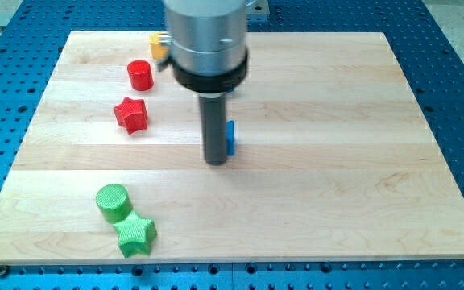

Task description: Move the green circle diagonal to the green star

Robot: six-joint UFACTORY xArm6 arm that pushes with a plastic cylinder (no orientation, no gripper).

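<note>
While upright, green circle (112, 201) touches green star (136, 234) diag.

wooden board (312, 201), red, green, perhaps blue blocks

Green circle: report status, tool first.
Tool: my tip mid-board, beside blue block, well clear of greens. Green circle touching green star, up-left of it, near view's bottom left. Path between unobstructed.

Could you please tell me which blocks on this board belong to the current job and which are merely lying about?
Job:
green circle, touching the green star
my tip, well to the view's upper right of both

Lying about:
red circle
red star
blue block, beside the rod
yellow block, mostly hidden
</note>
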